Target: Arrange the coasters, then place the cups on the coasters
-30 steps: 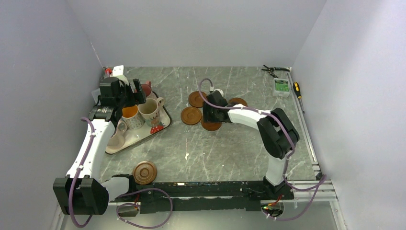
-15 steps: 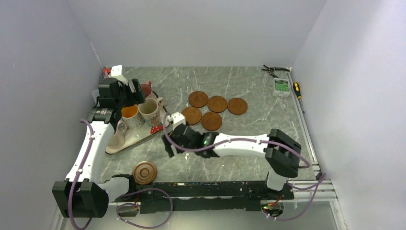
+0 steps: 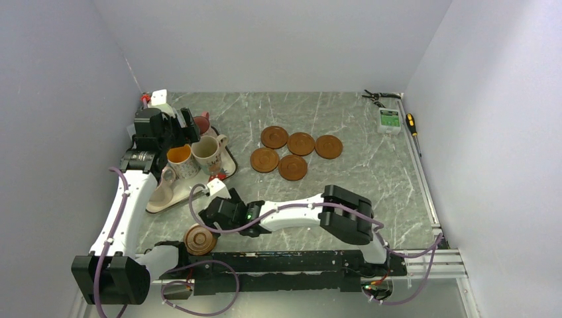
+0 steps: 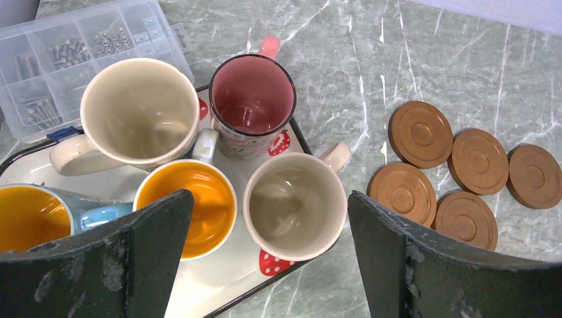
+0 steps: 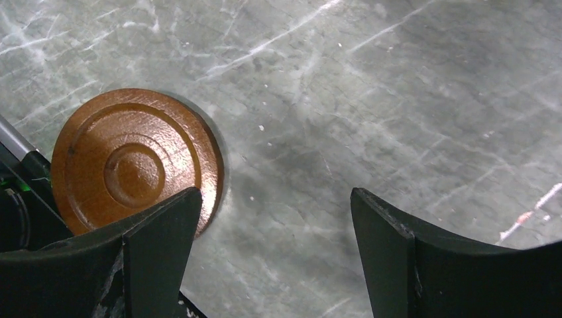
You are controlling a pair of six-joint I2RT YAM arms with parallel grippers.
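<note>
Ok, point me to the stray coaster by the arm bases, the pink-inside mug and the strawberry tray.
stray coaster (image 3: 200, 238): top external view, centre of its top face.
pink-inside mug (image 4: 252, 99): left wrist view, its pink inside.
strawberry tray (image 4: 211, 286): left wrist view, bare white floor.

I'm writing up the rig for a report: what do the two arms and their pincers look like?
Both the left arm and right arm have white links, black joint housings and a purple cable looping alongside. The left pincer and right pincer each have two broad, dark, scuffed fingers.
</note>
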